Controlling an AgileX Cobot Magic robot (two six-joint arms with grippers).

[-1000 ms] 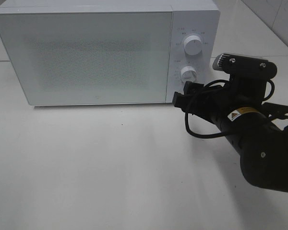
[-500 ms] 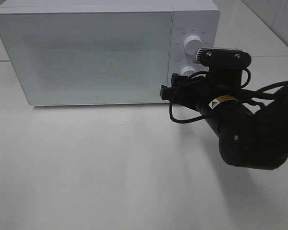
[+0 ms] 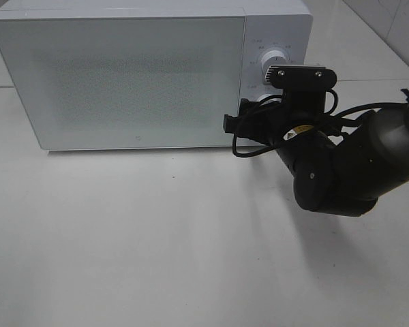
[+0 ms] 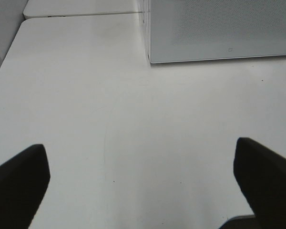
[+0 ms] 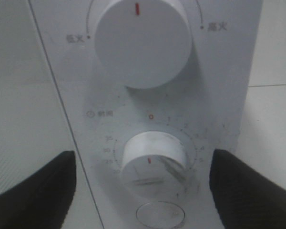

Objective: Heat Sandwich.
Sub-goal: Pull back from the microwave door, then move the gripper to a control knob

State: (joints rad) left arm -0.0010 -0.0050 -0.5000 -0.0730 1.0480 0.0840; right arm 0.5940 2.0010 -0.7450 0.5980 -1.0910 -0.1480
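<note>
Counter (image 3: 157, 238): white, carrying everything, running off every edge of the high view.

Microwave (image 3: 123, 75): white, standing at the back of the counter with its door closed. The frosted door is hiding the inside. The left wrist view is catching only a lower corner of it.

Sandwich: showing in no view; whether it is sitting behind the door, I cannot tell.

Right arm (image 3: 347, 170): black, reaching in from the right toward the control panel and covering most of the panel in the high view.

Left gripper (image 4: 143, 179): seen only in its own wrist view. Its two dark fingers are standing spread wide above bare counter, holding nothing and cut off by the frame.

Right gripper (image 5: 142, 157): visible at the end of the arm in the high view. In its wrist view the fingers are standing apart, blurred, one on each side of the lower knob, with gaps showing.

Upper knob (image 5: 142, 40): red mark pointing up, half covered in the high view.

Lower knob (image 5: 152, 164): scuffed, and clearly visible only in the right wrist view.

Round button (image 5: 160, 214): sitting just below the lower knob, cut off by the frame.
</note>
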